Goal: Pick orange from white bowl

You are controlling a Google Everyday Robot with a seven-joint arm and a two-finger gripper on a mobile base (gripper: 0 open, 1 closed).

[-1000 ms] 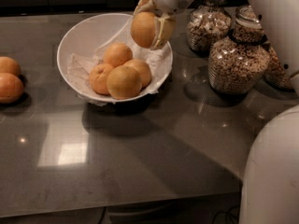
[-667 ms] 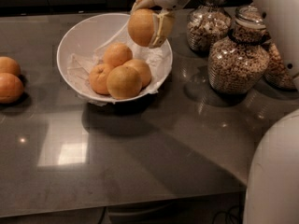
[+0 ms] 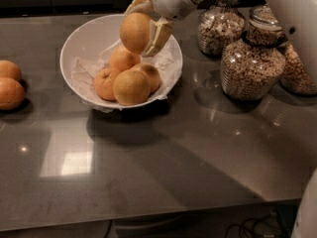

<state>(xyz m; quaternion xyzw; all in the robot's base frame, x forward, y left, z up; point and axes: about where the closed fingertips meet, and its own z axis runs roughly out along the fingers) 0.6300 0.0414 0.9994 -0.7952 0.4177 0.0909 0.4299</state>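
In the camera view, the gripper [image 3: 142, 29] hangs over the back half of the white bowl [image 3: 85, 38], its two fingers [image 3: 159, 33] closed on either side of the orange [image 3: 133, 32] and holding it clear of everything below. Compared with a second ago, the held orange has drifted from above the bowl's right rim toward its middle at much the same height, and the robot's white body has pulled out of the lower right corner. The bowl itself has not shifted. Four other oranges [image 3: 131, 87] sit where they were on the crinkled paper lining [image 3: 81, 76], so the grasp disturbed none of them. Two loose oranges [image 3: 10, 92] lie well to the left of the bowl, and the glass jars [image 3: 252, 66] stand to its right, untouched. I judge the pick essentially made: the fruit is out of the pile and secure, and what remains is carrying it off past the rim without brushing the paper or the jars.
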